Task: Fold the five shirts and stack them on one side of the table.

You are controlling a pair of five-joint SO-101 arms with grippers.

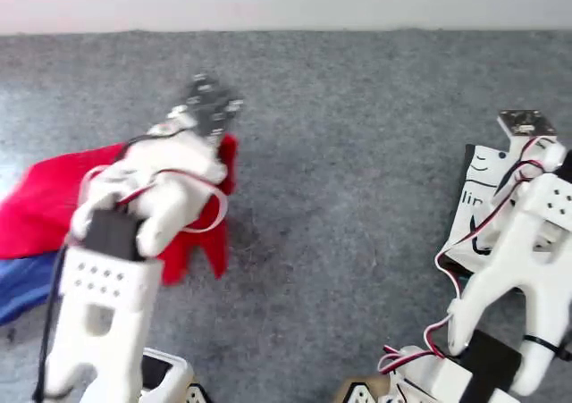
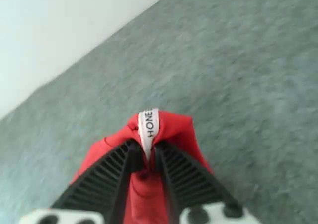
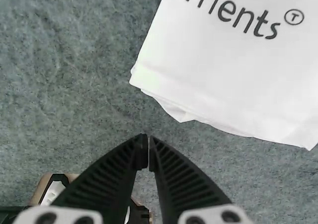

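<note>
White arms; red-white cables; tool black, ribbed; dark block, possibly motor.

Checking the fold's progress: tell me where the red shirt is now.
In the high view the red shirt lies at the left side of the table, next to the blue shirt. Its tagged edge is pinched in the left tool.

Lab: grey felt table, white wall

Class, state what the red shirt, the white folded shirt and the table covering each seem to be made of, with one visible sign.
The red shirt: soft matte cloth, likely cotton; it bunches in the left gripper. The white folded shirt: smooth matte fabric with layered edges. The table covering: grey, fuzzy, probably felt or short carpet.
</note>
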